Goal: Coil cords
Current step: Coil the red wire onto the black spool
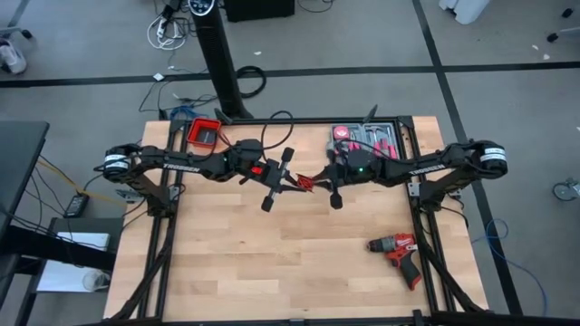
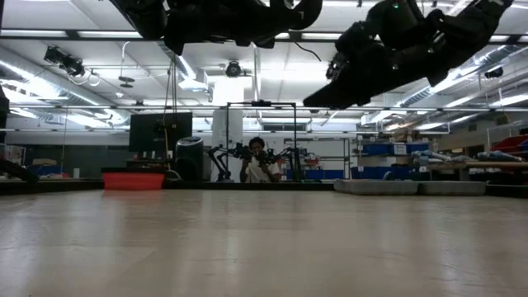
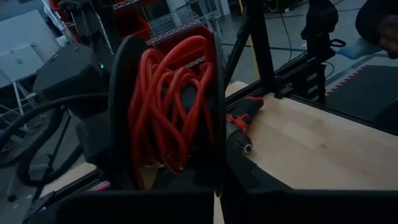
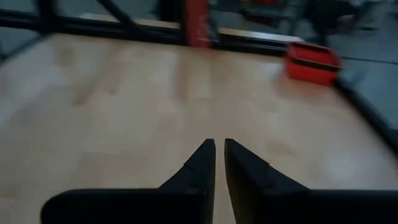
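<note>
The cords [image 1: 305, 184] are a small bundle of thin red loops, held high above the middle of the table. My left gripper [image 1: 292, 184] reaches in from the left and is shut on the bundle. In the left wrist view the red loops [image 3: 168, 106] fill the space between the two dark discs of a spool. My right gripper [image 1: 319, 181] comes in from the right, close beside the bundle. In its own view my right gripper [image 4: 219, 144] shows a narrow slit between the fingertips with only bare table beyond. My left gripper has the thin rim of the bundle's spool between its two fingers [image 3: 127, 112]. The fingers come at it about level from the table's left. The bundle is lifted clear of the table, and its loops are wound between the spool's discs.
A red and black drill [image 1: 399, 254] lies near the table's right front. A red bin [image 1: 204, 133] stands at the far left and a tool tray [image 1: 367, 136] at the far right. The wooden top [image 1: 272, 263] is bare in front. A person [image 2: 257, 161] stands far behind.
</note>
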`<state>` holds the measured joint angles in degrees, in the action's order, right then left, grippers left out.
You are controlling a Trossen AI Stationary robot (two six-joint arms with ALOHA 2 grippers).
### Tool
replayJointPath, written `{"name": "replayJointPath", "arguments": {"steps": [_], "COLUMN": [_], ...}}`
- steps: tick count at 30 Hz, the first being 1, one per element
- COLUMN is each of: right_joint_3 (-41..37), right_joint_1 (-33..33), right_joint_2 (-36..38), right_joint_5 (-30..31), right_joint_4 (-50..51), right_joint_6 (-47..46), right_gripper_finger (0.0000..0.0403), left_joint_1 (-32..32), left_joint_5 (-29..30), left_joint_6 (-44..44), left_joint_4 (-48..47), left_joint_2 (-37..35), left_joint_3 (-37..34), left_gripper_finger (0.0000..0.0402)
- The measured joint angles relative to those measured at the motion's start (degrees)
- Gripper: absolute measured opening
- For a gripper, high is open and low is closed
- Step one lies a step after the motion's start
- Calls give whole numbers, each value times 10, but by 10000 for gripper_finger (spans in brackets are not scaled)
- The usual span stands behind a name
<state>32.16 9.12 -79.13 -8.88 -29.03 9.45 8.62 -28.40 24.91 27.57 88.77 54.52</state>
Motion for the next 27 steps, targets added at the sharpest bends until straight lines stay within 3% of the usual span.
{"name": "replayJointPath", "arguments": {"steps": [6,12,19,27], "right_joint_3": [-26,-13,13,25], "right_joint_1": [4,0,-21,-24], "right_joint_2": [62,104,94,86], "right_joint_5": [73,80,82,92], "right_joint_4": [19,76,82,77], "right_joint_6": [41,44,36,35], "right_gripper_finger": [36,62,106,113], "left_joint_1": [0,0,0,0], "left_joint_5": [0,12,28,30], "left_joint_6": [-1,-1,-1,-1], "left_joint_4": [-5,-11,-14,-23], "left_joint_2": [0,0,0,0], "left_joint_3": [0,0,0,0], "left_gripper_finger": [6,6,6,6]}}
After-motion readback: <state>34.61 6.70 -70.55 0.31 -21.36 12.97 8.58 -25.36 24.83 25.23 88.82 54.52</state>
